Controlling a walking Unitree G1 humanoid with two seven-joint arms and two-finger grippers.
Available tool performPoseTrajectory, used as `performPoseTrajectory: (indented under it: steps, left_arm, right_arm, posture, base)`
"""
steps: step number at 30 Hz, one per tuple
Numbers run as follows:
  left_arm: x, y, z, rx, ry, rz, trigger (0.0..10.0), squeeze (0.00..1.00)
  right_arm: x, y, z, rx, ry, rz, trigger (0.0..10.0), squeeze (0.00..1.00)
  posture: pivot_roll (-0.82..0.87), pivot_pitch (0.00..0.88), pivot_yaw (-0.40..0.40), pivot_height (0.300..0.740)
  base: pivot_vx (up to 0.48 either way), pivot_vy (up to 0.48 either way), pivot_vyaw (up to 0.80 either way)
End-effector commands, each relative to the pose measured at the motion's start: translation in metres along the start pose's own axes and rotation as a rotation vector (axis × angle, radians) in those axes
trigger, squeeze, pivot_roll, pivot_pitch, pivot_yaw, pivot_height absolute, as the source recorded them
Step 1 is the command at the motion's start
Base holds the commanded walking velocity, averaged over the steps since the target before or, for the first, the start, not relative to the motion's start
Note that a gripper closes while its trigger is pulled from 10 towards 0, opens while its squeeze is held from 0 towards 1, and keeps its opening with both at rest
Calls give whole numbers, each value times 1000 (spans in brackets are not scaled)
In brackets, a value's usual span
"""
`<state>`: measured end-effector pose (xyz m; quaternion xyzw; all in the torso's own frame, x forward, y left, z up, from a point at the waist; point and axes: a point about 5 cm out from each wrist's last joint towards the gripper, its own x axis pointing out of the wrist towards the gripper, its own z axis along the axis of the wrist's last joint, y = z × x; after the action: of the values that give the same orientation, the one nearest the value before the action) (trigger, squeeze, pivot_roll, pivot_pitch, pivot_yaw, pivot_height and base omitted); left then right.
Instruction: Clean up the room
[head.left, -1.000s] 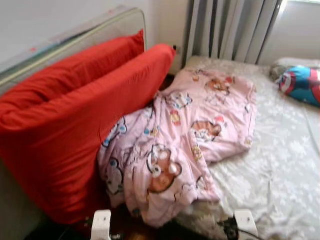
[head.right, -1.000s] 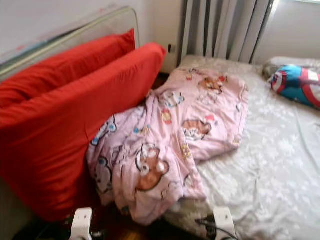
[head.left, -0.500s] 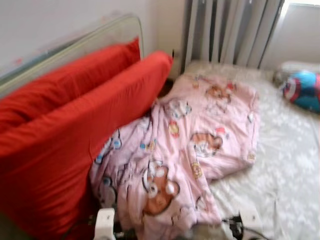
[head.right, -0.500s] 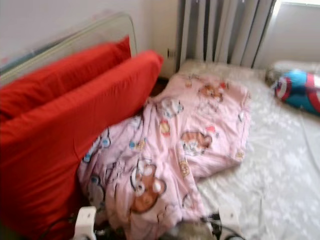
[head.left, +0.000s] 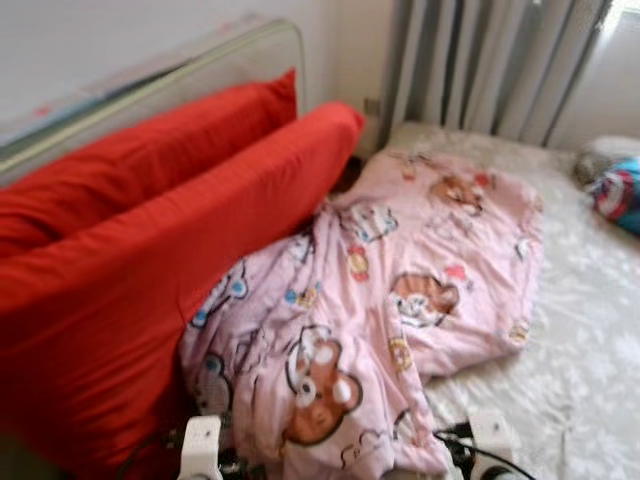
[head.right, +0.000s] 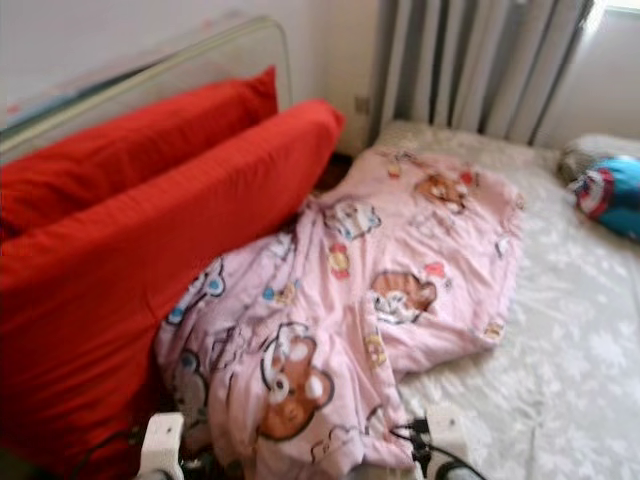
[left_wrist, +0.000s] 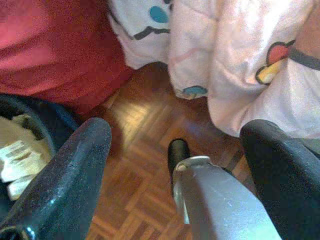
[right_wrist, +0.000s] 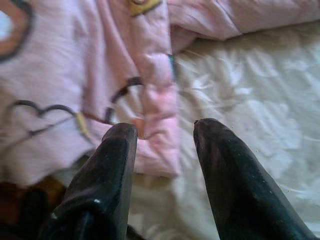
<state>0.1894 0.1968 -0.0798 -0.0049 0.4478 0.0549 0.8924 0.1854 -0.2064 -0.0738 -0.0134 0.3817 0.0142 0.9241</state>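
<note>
A crumpled pink cartoon blanket (head.left: 400, 290) lies across the left side of the bed (head.left: 590, 370), and its near end hangs over the bed's edge. Two big red cushions (head.left: 150, 270) lean on the headboard (head.left: 200, 65) to its left. My left gripper (left_wrist: 175, 132) is open, low over the wooden floor (left_wrist: 135, 190) between the red cushion (left_wrist: 60, 50) and the hanging blanket edge (left_wrist: 240, 65). My right gripper (right_wrist: 162, 130) is open just above the blanket's hem (right_wrist: 155, 125), where it meets the pale sheet (right_wrist: 240, 90). Nothing is held.
A blue, red and white round pillow (head.left: 620, 190) lies at the bed's far right. Grey curtains (head.left: 490, 60) hang behind the bed. A dark bin with paper in it (left_wrist: 20, 145) stands on the floor beside the red cushion. My white wrists (head.left: 200, 450) show at the bottom edge.
The whole picture has shifted right and slightly down, so the camera has moved. The blanket, cushions and pillow lie as before.
</note>
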Motion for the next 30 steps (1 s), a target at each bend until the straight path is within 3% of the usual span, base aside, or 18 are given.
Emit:
performPoseTrajectory:
  steps: [1, 8, 11, 12, 13, 15, 17, 18, 19, 24, 30]
  left_arm:
    - [0, -1, 2, -13, -16, -4, 10000, 0]
    - [-1, 1, 5, -30, -82, 13, 10000, 0]
    - [-2, 0, 9, -73, -148, 7, 10000, 0]
    - [-1, -2, 33, -59, -251, -3, 10000, 0]
    - [-1, -2, 33, -59, -251, -3, 10000, 0]
    - [-3, -7, 74, -54, -425, -6, 10000, 0]
    - [-5, -6, 100, -27, -501, 30, 10000, 0]
    - [-12, -3, 126, -17, -622, 38, 10000, 0]
    - [-15, -2, 131, -17, -661, 35, 10000, 0]
    - [-20, -3, 132, -24, -723, 19, 10000, 0]
    - [-27, 6, 112, -76, -769, 23, 10000, 0]
  right_arm:
    - [-2, -5, -1, 21, -20, -14, 10000, 0]
    - [-4, -3, 7, 38, -131, 23, 10000, 0]
    - [-5, -2, 8, 46, -164, 35, 10000, 0]
    - [-6, -2, 8, 46, -174, 43, 10000, 0]
    - [-6, -2, 8, 46, -174, 43, 10000, 0]
    - [-6, -2, 8, 45, -183, 52, 10000, 0]
    - [-7, -2, 8, 44, -189, 59, 10000, 0]
    - [-8, -3, 8, 49, -198, 65, 10000, 0]
    - [-8, -3, 8, 51, -201, 68, 10000, 0]
    - [-9, -4, 8, 52, -212, 75, 10000, 0]
    - [-12, -6, 12, 5, -261, 90, 10000, 0]
  posture:
    - [-114, 0, 15, 740]
    - [-115, 0, 8, 740]
    - [-109, 0, 2, 740]
    - [-107, 5, -1, 740]
    - [-107, 5, -1, 740]
    - [-108, 13, -4, 740]
    - [-111, 19, -7, 740]
    - [-106, 32, -14, 740]
    - [-105, 35, -15, 740]
    - [-95, 46, -21, 740]
    - [-80, 61, -39, 740]
  base:
    - [0, 0, 0]
    - [0, 0, 0]
    - [0, 0, 0]
    - [0, 0, 0]
    - [0, 0, 0]
    - [0, 0, 0]
    - [0, 0, 0]
    - [0, 0, 0]
    - [0, 0, 0]
    - [0, 0, 0]
    - [0, 0, 0]
